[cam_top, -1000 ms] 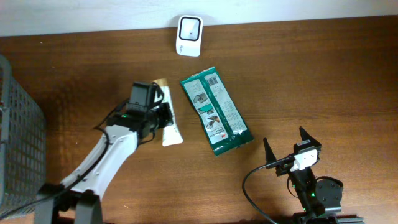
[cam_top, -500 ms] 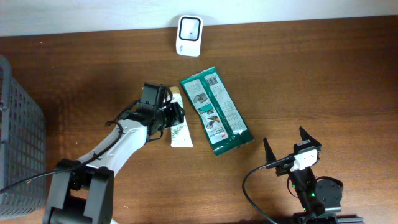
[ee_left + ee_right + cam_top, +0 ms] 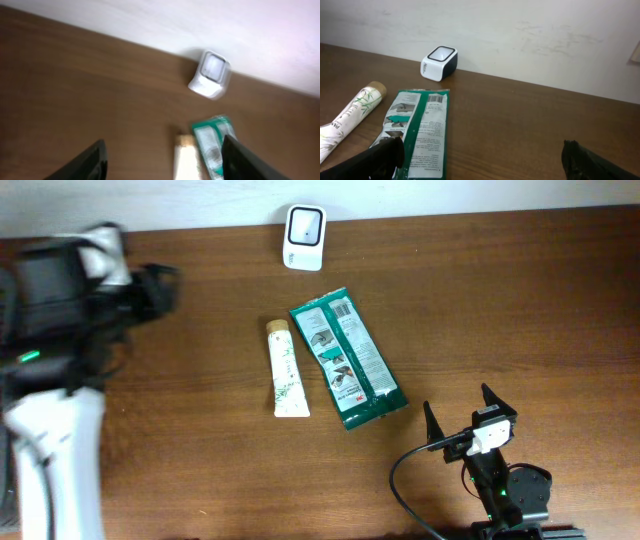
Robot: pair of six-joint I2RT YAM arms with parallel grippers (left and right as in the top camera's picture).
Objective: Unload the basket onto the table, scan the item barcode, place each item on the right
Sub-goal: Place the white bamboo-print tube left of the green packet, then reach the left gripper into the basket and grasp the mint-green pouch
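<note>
Left gripper (image 3: 163, 142) is hovering above the left side of the wooden table (image 3: 520, 300), its jaws standing apart and gripping nothing. A white tube (image 3: 286, 370) with a tan cap is lying flat mid-table, just beside a green packet (image 3: 348, 358) that is showing its barcode face-up. The white barcode scanner (image 3: 304, 224) is sitting at the far edge. Right gripper (image 3: 456, 397) is waiting near the front edge, spread wide and empty.

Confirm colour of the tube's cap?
Tan, cork-like cap on the white tube; right wrist view shows it best.
</note>
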